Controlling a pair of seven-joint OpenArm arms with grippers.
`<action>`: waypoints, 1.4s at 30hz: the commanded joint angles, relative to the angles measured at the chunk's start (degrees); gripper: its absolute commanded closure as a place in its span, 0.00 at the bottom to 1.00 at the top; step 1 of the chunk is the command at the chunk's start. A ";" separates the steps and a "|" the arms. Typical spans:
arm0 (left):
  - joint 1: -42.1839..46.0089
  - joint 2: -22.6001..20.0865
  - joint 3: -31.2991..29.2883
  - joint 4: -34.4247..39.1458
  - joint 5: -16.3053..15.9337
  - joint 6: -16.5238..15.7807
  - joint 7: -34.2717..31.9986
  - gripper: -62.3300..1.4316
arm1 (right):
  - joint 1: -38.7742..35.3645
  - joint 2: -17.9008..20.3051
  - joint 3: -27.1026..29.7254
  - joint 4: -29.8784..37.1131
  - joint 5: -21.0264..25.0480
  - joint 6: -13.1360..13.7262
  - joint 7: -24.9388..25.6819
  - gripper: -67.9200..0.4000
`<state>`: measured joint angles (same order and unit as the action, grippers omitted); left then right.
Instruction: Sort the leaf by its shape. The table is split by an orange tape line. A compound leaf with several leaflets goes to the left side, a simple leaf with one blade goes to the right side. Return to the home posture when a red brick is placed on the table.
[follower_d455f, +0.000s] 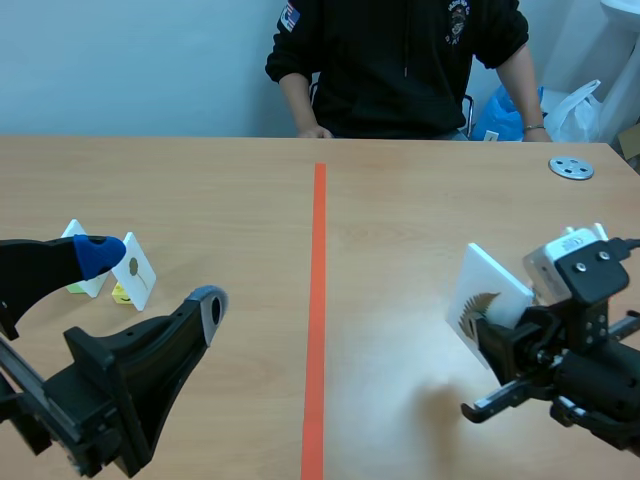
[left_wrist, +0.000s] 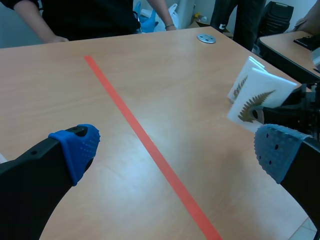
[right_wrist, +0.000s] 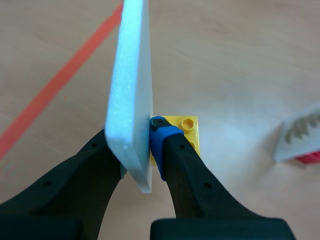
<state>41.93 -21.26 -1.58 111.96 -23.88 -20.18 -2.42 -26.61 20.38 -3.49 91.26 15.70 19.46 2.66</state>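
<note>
At the table's left side the left tool (follower_d455f: 155, 285) hangs low with its two fingers spread wide and nothing between them; in its own wrist view (left_wrist: 175, 150) only bare table (left_wrist: 150, 90) lies between the blue pads (left_wrist: 77, 147). Just beyond its farther finger two small white cards (follower_d455f: 135, 270) stand close together on low yellow-green bases; the nearer one bears a small round mark. Down the middle runs the orange tape line (follower_d455f: 318, 300), away from the robot toward a person (follower_d455f: 400, 60) seated across the table.

Right of the line, the right tool (follower_d455f: 500, 335) is closed on a white leaf card (follower_d455f: 485, 295). The card is held tilted, and a shadow lies on the table below it. The right wrist view shows the card edge-on (right_wrist: 132, 100), pinched between the tool's two fingers (right_wrist: 137, 145), with a yellow brick (right_wrist: 187, 132) just behind the blue pad; whether brick and card are joined cannot be told. The left wrist view shows the card's face (left_wrist: 260, 100), printed with a brown leaf of many narrow leaflets. A second card (right_wrist: 300, 132) stands near it on a red base (right_wrist: 310, 157). Farther right, toward the far edge, lies a round metal disc (follower_d455f: 571, 168)
</note>
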 joint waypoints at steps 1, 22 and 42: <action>-0.24 0.26 -0.15 0.98 -0.52 -0.11 -1.22 0.00 | -0.02 1.27 1.99 0.24 0.44 -0.24 0.61 0.95; -0.24 0.28 -0.15 0.98 -0.52 -0.11 -2.69 0.00 | 7.78 1.11 8.20 -18.69 1.49 -4.50 5.64 0.96; -0.24 0.28 -0.15 0.98 -0.52 -0.13 -2.69 0.00 | 10.60 -2.93 8.17 -21.79 1.22 -5.70 8.11 0.89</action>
<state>41.89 -21.26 -1.58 111.96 -23.90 -20.16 -4.12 -16.73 16.67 4.69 68.88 16.75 14.17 10.04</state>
